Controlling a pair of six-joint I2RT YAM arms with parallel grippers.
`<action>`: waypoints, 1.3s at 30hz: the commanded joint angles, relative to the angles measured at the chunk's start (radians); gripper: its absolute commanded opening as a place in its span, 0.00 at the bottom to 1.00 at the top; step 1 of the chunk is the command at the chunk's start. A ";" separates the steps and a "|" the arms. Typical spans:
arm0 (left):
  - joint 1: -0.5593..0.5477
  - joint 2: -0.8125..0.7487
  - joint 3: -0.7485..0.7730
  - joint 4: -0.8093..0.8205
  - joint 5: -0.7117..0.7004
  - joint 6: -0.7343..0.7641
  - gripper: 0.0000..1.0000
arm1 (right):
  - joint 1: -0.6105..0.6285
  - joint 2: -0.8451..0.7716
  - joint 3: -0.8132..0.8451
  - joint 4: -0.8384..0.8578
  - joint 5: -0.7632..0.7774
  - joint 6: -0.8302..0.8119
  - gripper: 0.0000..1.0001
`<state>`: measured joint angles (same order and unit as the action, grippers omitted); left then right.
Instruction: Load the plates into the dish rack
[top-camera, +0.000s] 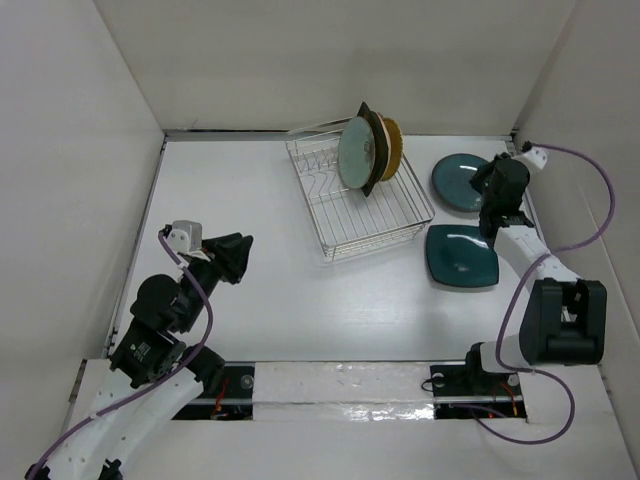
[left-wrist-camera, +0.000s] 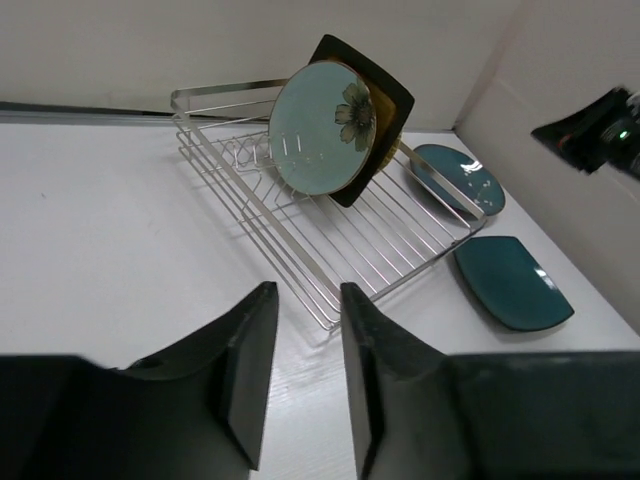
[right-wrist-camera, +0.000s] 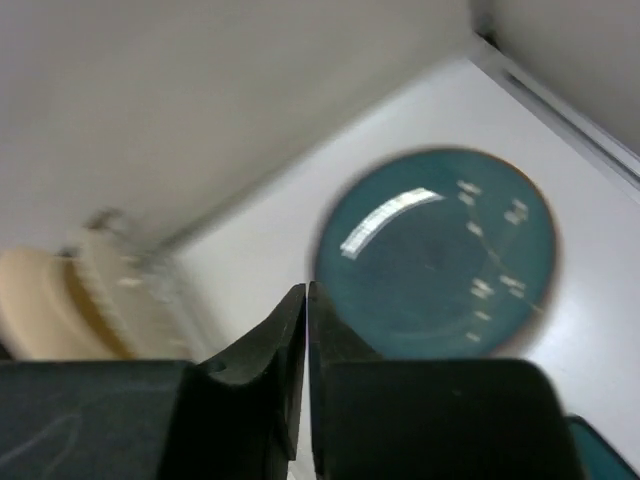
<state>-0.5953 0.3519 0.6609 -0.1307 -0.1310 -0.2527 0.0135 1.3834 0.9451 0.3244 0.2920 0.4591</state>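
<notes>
We see bright, even light, soft shadows; the right wrist view is blurred, glare streaking the round teal plate (right-wrist-camera: 435, 250)

In dish rack (top-camera: 350, 225): leaning plates (top-camera: 358, 155); right of it: loose plates (top-camera: 462, 255).

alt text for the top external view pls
Seen from above, a silver wire dish rack holds plates on edge at its far end, a pale green plate in front. A round teal plate and a square teal plate lie flat to its right, the right gripper by the round one. The left gripper hangs empty at near left.
</notes>
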 joint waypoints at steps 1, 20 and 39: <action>0.000 -0.022 -0.012 0.055 0.034 0.007 0.25 | -0.133 0.055 -0.074 0.094 -0.051 0.190 0.20; 0.000 -0.016 -0.012 0.055 0.036 0.009 0.26 | -0.377 0.600 0.124 0.175 -0.496 0.487 0.57; 0.000 0.009 -0.015 0.051 -0.007 0.013 0.27 | -0.281 0.312 0.063 0.386 -0.243 0.551 0.00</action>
<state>-0.5953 0.3508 0.6601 -0.1234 -0.1284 -0.2474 -0.3138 1.9175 0.9478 0.5369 -0.1055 1.0348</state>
